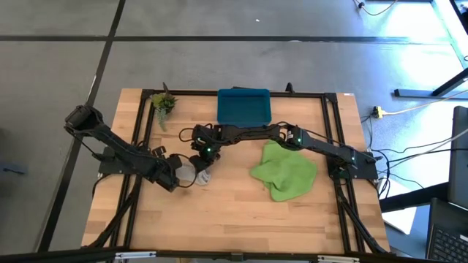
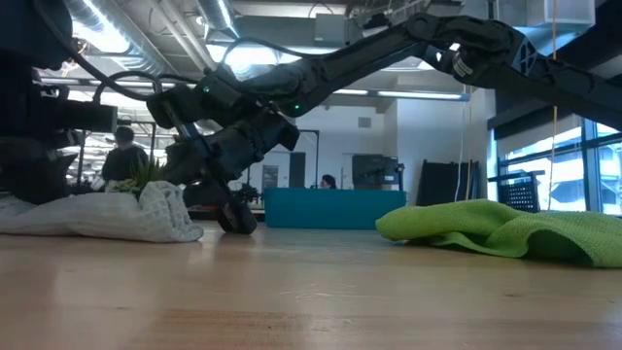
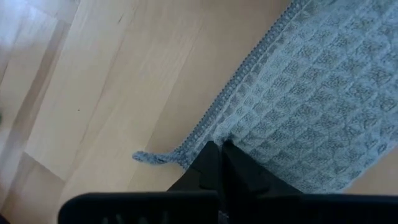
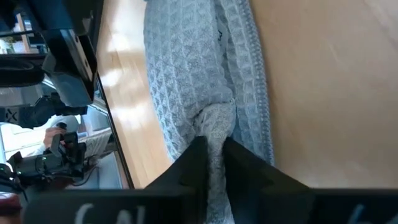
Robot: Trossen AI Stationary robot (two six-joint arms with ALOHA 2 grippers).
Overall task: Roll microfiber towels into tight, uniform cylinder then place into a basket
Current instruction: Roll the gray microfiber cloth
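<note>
Two dark jointed arms, black cables, green indicator lights.

Grey concrete floor (image 1: 219,66), bright windows (image 2: 554,156), strip ceiling lights (image 2: 107,24).

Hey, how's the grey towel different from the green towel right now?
The grey towel is bunched small and narrow; the green towel lies spread wide and crumpled. Both grippers, left and right, pinch the grey one; nothing touches the green one. Both towels lie on the table, outside the basket.
</note>
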